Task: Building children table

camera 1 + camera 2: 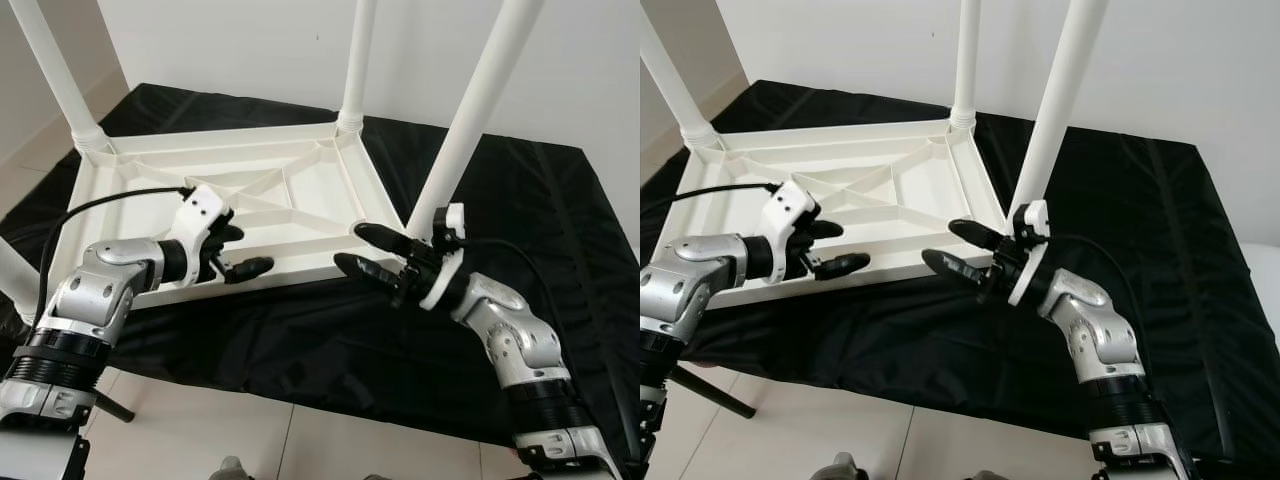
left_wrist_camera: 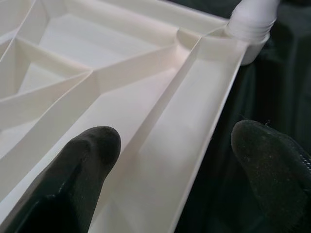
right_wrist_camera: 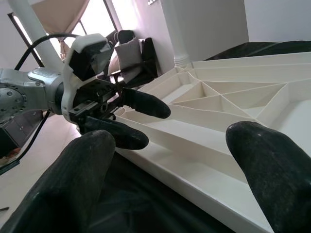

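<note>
Left gripper [image 1: 238, 251]: gaping wide, straddling the table's near rim.
Right gripper [image 1: 368, 252]: spread wide at the near right corner.
Children's table [image 1: 250, 195]: lying upside down on black cloth [image 1: 520, 210], legs [image 1: 475, 110] pointing up, long axis running left-right.

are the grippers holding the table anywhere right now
Nothing is held. The left gripper is open astride the near rim of the upturned white table; the right gripper is open beside its near corner.
</note>
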Available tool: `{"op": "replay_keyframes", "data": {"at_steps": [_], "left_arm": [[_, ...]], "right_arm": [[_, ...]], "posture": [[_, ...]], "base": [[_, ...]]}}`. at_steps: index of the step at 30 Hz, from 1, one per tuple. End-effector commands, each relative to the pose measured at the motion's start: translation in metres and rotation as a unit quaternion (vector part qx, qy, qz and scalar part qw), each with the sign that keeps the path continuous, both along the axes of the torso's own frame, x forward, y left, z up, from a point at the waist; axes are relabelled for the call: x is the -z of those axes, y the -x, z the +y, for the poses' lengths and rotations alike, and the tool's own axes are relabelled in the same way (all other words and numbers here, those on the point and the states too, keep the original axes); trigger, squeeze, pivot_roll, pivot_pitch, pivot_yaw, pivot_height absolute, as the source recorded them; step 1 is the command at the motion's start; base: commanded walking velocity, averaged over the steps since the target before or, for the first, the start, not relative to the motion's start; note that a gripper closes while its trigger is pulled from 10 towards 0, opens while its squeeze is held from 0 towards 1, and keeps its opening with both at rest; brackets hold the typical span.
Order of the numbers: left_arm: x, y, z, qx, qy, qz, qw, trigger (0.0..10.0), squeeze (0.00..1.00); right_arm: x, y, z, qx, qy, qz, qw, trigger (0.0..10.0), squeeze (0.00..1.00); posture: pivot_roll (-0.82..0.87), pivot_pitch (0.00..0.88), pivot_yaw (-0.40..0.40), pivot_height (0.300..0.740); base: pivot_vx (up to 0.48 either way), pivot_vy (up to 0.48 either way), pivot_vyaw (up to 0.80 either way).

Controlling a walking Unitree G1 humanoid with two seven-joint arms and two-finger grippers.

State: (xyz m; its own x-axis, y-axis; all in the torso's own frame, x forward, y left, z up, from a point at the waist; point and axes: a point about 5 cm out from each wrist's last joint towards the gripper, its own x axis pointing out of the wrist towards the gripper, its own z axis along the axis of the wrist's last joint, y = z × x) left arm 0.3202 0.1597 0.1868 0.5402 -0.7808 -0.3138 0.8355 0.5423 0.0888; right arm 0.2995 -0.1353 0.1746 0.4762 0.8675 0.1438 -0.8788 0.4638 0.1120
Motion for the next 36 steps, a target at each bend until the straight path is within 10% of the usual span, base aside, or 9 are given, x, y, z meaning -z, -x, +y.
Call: {"op": "replay_keyframes", "data": {"at_steps": [1, 17, 20, 36], "left_arm": [[-0.006, 0.003, -0.001, 0.016, 0.010, 0.000, 1.000, 10.0, 0.00], [-0.020, 0.006, -0.004, -0.092, 0.078, -0.042, 0.992, 10.0, 0.00], [-0.014, 0.000, -0.001, -0.185, 0.106, -0.050, 0.976, 10.0, 0.00], [-0.002, 0.006, -0.011, -0.301, 0.123, -0.096, 0.941, 10.0, 0.00]], "right_arm": [[0.003, -0.002, 0.002, 0.000, 0.006, 0.007, 1.000, 10.0, 0.00], [0.008, -0.019, -0.002, 0.083, 0.019, 0.015, 0.996, 10.0, 0.00], [0.009, -0.028, -0.002, 0.139, 0.001, 0.025, 0.990, 10.0, 0.00], [0.019, -0.015, 0.022, 0.088, -0.020, 0.016, 0.996, 10.0, 0.00]], "posture": [[0.07, 0.000, -0.049, 0.740], [0.06, 0.006, -0.035, 0.740], [0.06, 0.000, -0.037, 0.740], [0.07, 0.000, -0.058, 0.740]], "base": [[0.000, 0.000, 0.00], [0.000, 0.000, 0.00], [0.000, 0.000, 0.00], [0.000, 0.000, 0.00]]}}
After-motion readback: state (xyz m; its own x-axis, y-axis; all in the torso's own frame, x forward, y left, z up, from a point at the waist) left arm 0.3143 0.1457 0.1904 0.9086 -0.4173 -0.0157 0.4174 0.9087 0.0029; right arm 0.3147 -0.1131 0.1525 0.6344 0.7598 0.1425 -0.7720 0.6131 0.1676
